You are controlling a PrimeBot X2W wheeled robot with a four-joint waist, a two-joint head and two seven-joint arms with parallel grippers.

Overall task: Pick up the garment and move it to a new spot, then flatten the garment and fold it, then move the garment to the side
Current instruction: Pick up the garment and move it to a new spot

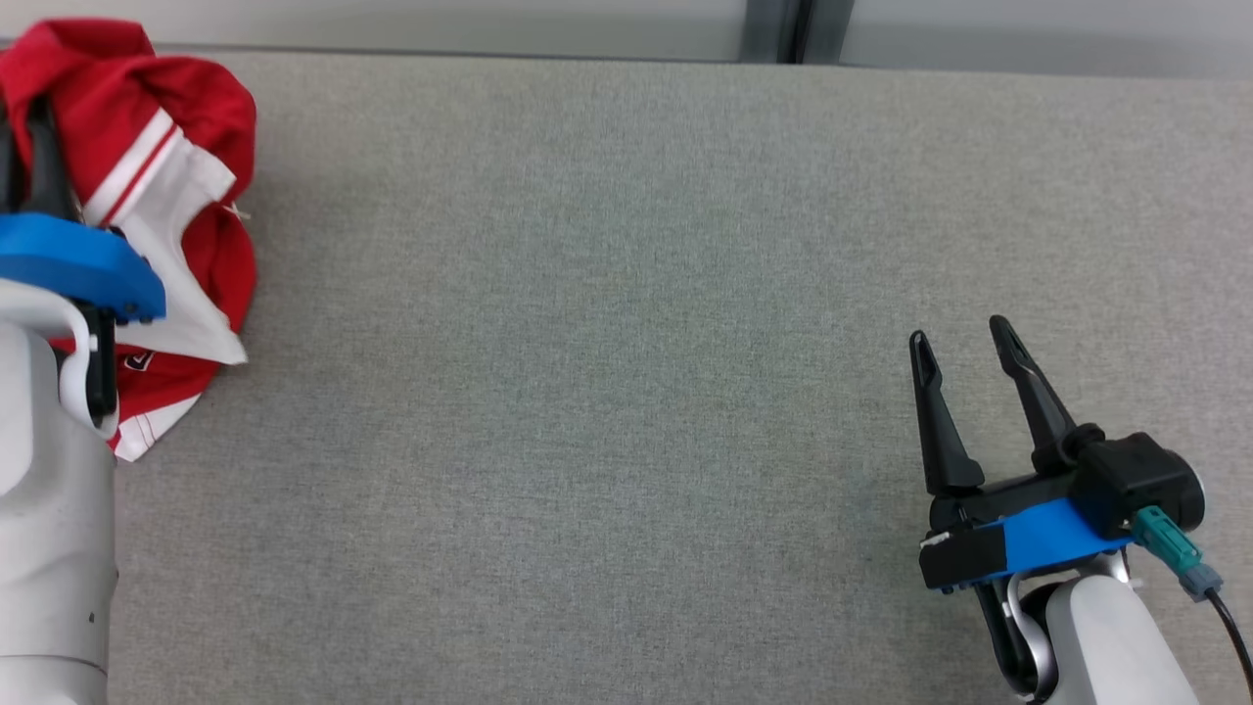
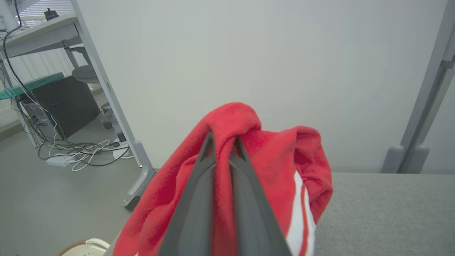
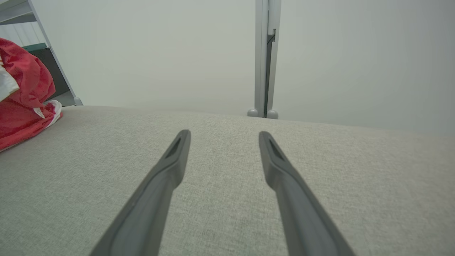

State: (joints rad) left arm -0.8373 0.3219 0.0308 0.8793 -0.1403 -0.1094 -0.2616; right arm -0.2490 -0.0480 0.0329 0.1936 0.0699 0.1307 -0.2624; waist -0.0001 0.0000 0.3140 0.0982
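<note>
The left end effector is pinched shut on a raised fold of the red-and-white garment, which lies bunched at the far left corner of the tabletop. The right end effector hovers wide open and empty. Only the grasp looks made. Moving, flattening and folding all remain.
</note>
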